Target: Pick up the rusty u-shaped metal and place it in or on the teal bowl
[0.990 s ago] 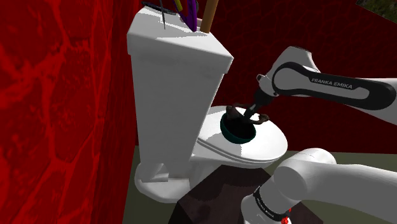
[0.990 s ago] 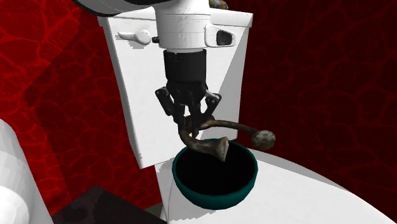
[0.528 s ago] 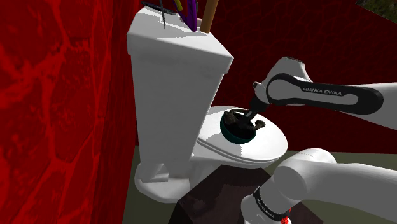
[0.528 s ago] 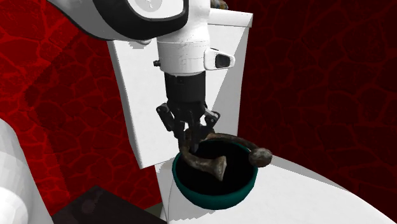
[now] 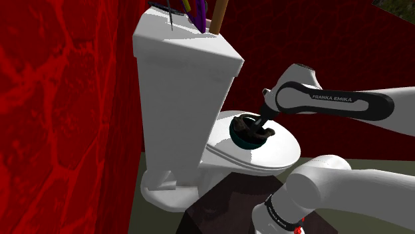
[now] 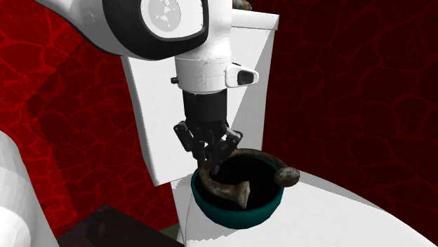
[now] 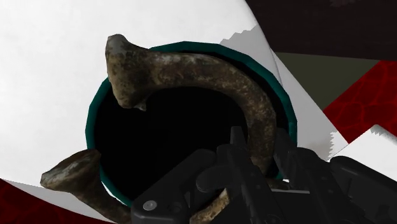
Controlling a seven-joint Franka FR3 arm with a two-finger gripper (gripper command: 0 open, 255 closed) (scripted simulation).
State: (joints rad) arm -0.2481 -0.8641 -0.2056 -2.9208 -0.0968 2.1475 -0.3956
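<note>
Left to right in the shoulder view stand a red veined wall, a white toilet tank and the closed toilet lid. The teal bowl sits on the lid, and the white arm reaches in from the right. In the second exterior view the black gripper hangs over the bowl's left rim. Its fingers are nearly closed, pinching the rusty U-shaped metal at one side of its bend. The piece lies close to level, low over the bowl's mouth. Its bend is at the left under the gripper and its two flared ends are at the right. The long axis therefore runs across the bowl from left to right. The nearer end dips inside the front rim. The farther end sits at the right rim, and whether it touches there cannot be told. The metal looks rigid and probably heavy for its bulk. Its pitted, rough skin should give the pads good friction, and it is unlikely to break. Because the grip at the bend is off the piece's balance point, the legs could swing downward. The end at the rim might catch on release or nudge the light-looking bowl.
</note>
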